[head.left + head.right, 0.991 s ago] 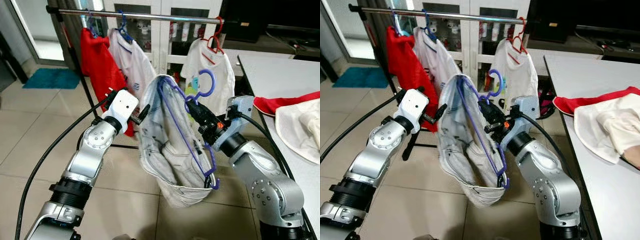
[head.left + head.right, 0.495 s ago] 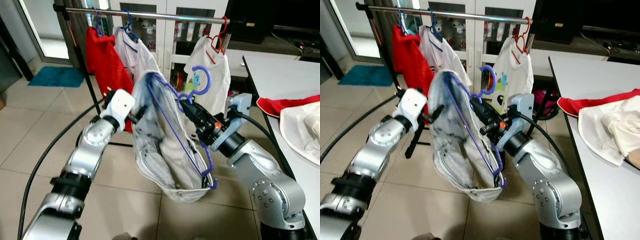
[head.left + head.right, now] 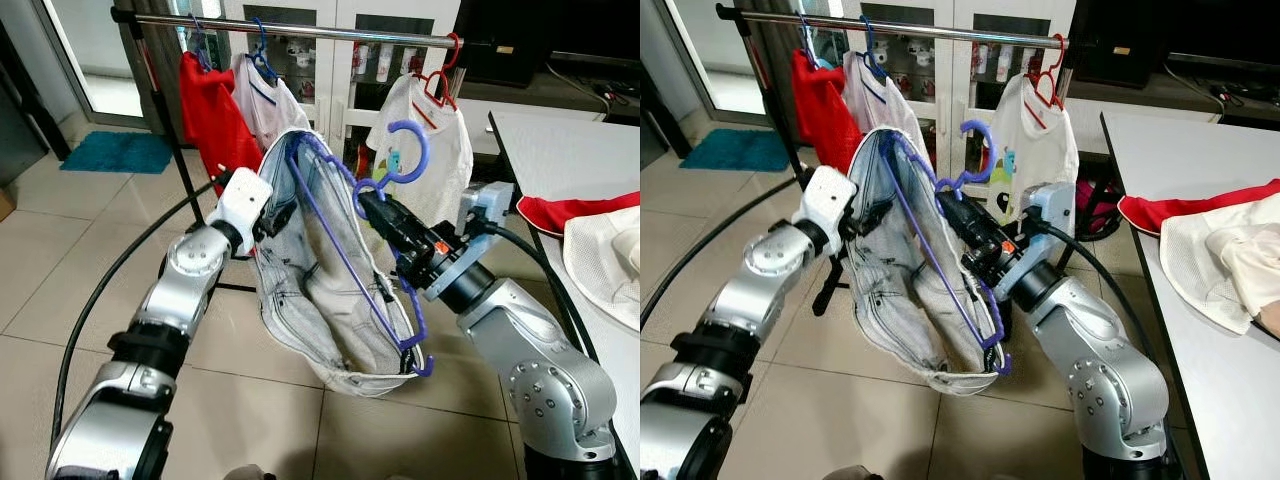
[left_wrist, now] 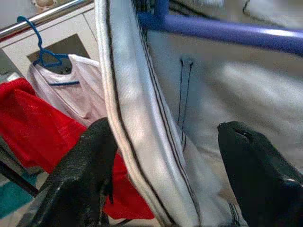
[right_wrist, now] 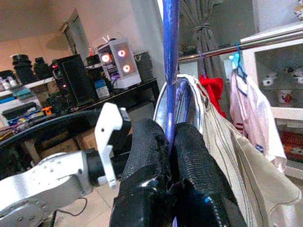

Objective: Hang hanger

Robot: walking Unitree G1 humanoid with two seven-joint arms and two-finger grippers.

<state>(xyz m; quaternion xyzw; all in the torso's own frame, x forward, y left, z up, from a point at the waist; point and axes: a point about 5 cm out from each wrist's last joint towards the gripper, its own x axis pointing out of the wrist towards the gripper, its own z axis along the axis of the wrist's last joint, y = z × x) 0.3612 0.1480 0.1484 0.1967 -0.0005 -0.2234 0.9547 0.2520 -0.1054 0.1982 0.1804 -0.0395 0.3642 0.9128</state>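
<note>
Hanger slants, hook up toward the rail; right pincer clamped on it, left pincer apart around its jeans.

rail behind hanger, table right

both my arms reach forward and up. my right gripper is clamped tight, its fingers pressed together. my left gripper has fingers spread apart.
</note>
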